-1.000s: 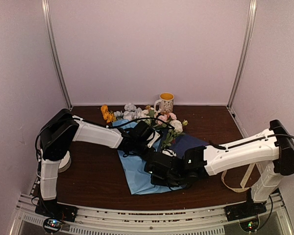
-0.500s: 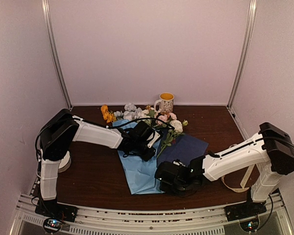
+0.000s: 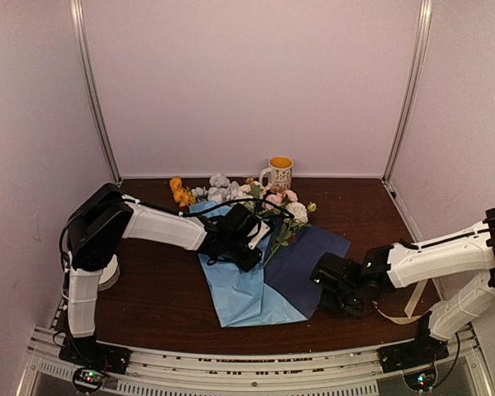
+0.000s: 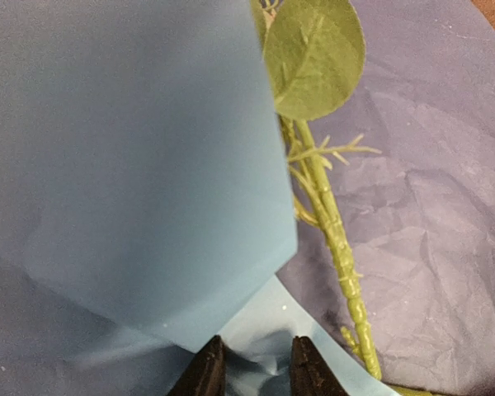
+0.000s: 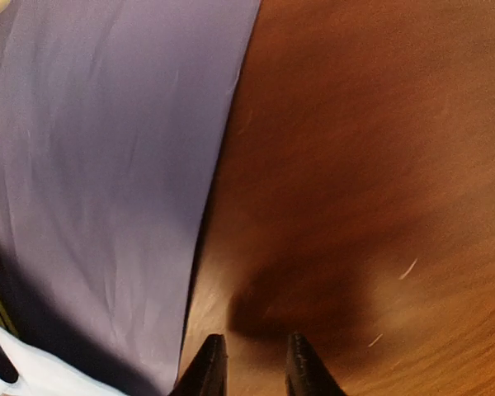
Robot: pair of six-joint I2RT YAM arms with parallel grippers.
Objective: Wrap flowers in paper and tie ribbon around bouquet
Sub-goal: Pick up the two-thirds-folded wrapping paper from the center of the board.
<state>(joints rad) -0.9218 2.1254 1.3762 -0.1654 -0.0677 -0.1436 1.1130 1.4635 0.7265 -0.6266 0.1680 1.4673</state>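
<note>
Flowers (image 3: 274, 208), heads far, stems near

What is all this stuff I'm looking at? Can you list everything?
flowers: one bunch, white, pink and orange heads, green stems; far middle, stems on the paper
paper: one sheet, blue, partly folded; table's middle
mug: one, white, yellow inside; back edge
ribbon: one, beige; near right
white round object: one, half hidden; near left
table: one, dark brown
left gripper: black; on the paper
right gripper: black, open; beside the paper's right edge
</note>
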